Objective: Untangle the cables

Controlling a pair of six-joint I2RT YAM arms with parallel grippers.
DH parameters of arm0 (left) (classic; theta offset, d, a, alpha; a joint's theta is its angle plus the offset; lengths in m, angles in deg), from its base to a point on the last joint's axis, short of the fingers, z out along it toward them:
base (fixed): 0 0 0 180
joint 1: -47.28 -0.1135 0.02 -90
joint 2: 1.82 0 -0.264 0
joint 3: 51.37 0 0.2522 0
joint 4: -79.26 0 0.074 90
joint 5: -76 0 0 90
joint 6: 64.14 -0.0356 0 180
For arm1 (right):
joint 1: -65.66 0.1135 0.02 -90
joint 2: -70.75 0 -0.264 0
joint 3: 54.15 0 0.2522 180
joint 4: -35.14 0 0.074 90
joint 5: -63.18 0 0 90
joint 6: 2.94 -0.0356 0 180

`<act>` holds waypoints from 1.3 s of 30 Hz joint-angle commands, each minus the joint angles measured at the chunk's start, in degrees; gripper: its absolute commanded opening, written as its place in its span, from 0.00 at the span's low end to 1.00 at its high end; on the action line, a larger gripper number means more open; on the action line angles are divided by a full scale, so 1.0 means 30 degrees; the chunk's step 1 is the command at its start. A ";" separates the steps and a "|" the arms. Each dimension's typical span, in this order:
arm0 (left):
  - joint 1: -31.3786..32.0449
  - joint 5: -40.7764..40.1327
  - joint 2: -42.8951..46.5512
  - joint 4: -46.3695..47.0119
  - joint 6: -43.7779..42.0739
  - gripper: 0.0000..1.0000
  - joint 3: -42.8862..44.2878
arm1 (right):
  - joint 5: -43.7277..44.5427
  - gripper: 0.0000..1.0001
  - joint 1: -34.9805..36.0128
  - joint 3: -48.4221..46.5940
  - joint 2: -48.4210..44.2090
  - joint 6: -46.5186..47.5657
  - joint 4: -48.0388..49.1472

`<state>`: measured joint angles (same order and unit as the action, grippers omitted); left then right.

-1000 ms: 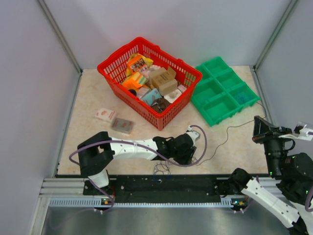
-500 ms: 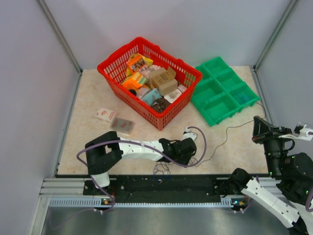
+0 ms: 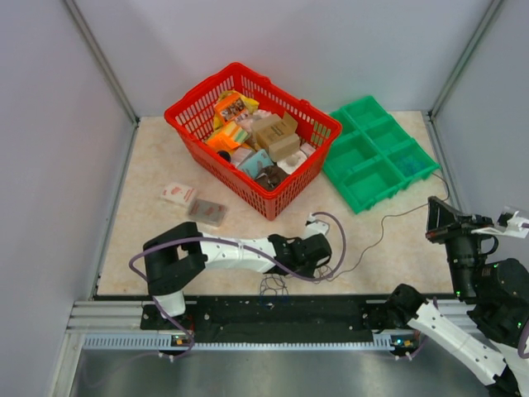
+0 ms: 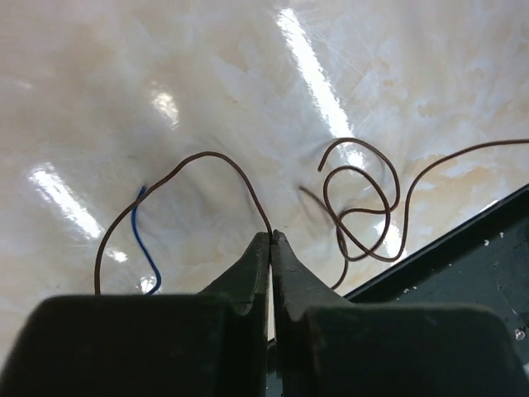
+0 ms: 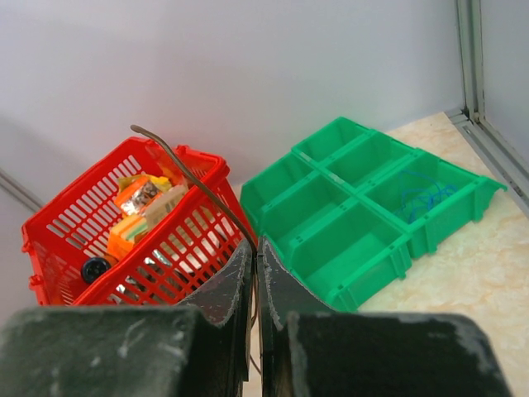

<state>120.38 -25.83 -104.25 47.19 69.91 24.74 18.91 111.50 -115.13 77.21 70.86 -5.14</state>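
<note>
The cables are thin dark brown wires plus a blue one. In the left wrist view a brown wire (image 4: 207, 157) arches up from my fingertips, a knot of small loops (image 4: 364, 198) lies to the right, and a short blue wire (image 4: 140, 240) lies to the left. My left gripper (image 4: 271, 237) is shut on the brown wire, low over the table near the front edge (image 3: 310, 255). A tangle (image 3: 273, 285) lies by the rail. My right gripper (image 5: 255, 242) is raised at the right (image 3: 434, 217) and is shut on a wire whose end (image 5: 190, 178) sticks up. A thin cable (image 3: 388, 217) runs between the two.
A red basket (image 3: 198, 88) full of boxes stands at the back centre. A green compartment tray (image 3: 339, 188) sits to its right with blue wire (image 5: 421, 194) in one cell. Two small packets (image 3: 178, 193) (image 3: 207, 212) lie at the left. A black rail (image 4: 463, 273) edges the table front.
My left gripper has come down a little and closed. The right arm has not moved.
</note>
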 commanded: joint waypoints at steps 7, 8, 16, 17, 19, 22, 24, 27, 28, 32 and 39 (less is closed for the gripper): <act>0.0067 -0.8118 0.6333 -0.3561 0.1544 0.00 -0.2409 | 0.0808 0.00 -0.0018 -0.0488 -0.0657 0.1006 0.0111; 0.0067 -0.8821 0.7066 -0.3914 0.1662 0.00 -0.2790 | 0.1041 0.00 -0.0018 -0.0635 -0.0717 0.1269 0.0111; -0.0255 -1.1316 1.1613 -0.4679 0.2541 0.00 -0.6011 | 0.3152 0.00 -0.0047 -0.2773 -0.1332 0.4723 0.0227; -0.0314 -1.1550 1.1818 -0.4854 0.2803 0.00 -0.6307 | 0.3327 0.00 -0.0018 -0.3065 -0.1449 0.5134 0.0257; -0.0402 -1.1815 1.2053 -0.5205 0.3127 0.00 -0.6776 | 0.3620 0.00 -0.0047 -0.3535 -0.1624 0.6010 0.0257; -0.0431 -1.1963 1.2230 -0.5236 0.3566 0.00 -0.7363 | 0.3797 0.00 -0.0047 -0.3858 -0.1801 0.6457 0.0286; -0.0431 -1.1934 1.2230 -0.4975 0.3685 0.00 -0.7598 | 0.3798 0.00 -0.0018 -0.3917 -0.1830 0.6516 0.0286; -0.0431 -1.1934 1.2143 -0.4622 0.3743 0.00 -0.7891 | 0.3507 0.00 -0.0047 -0.3801 -0.1743 0.5932 0.0286; -0.0431 -1.1963 1.2084 -0.4592 0.3773 0.00 -0.7950 | 0.3331 0.00 -0.0047 -0.3655 -0.1685 0.5524 0.0286; -0.0431 -1.1846 1.1646 -0.4036 0.3569 0.00 -0.8096 | 0.1897 0.00 -0.0018 -0.2865 -0.0867 0.3531 0.0199; -0.0431 -1.1787 1.1760 -0.3159 0.3275 0.00 -0.8710 | -0.0562 0.00 -0.0018 -0.2804 0.1710 0.1099 0.0345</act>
<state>119.26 -59.93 -69.54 34.12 79.90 0.33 23.68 111.50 -123.41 76.99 79.45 -4.97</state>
